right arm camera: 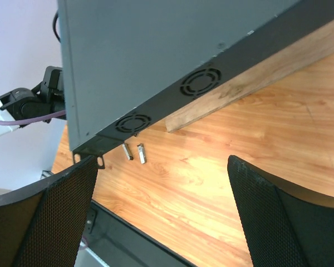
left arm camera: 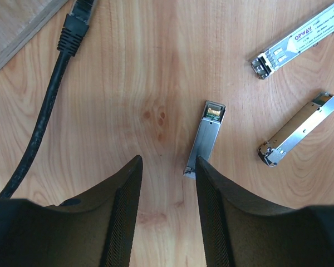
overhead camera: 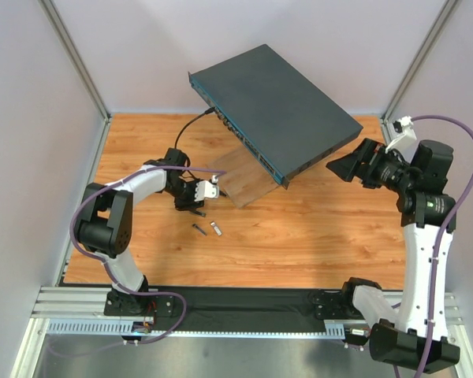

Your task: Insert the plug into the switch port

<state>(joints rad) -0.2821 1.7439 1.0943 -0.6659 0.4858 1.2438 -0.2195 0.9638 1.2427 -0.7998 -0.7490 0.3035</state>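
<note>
The switch [overhead camera: 276, 106], a dark grey box with a teal front edge of ports [overhead camera: 244, 142], leans on a pale wooden board [overhead camera: 240, 179]. Its vented side shows in the right wrist view [right arm camera: 200, 83]. My left gripper [overhead camera: 195, 201] is open and empty, low over the table. In the left wrist view [left arm camera: 168, 161] a silver plug module [left arm camera: 205, 139] lies flat, its near end touching the right fingertip [left arm camera: 203, 167]. My right gripper [overhead camera: 339, 168] is open wide and empty beside the switch's right corner; it also shows in the right wrist view [right arm camera: 162, 164].
Two more silver modules [left arm camera: 298, 36] [left arm camera: 300, 130] lie to the right of the left gripper; they also show in the top view [overhead camera: 197, 229] [overhead camera: 216, 228]. A black cable with a plug end [left arm camera: 75, 22] runs past the board. Walls enclose the wooden table [overhead camera: 315, 236].
</note>
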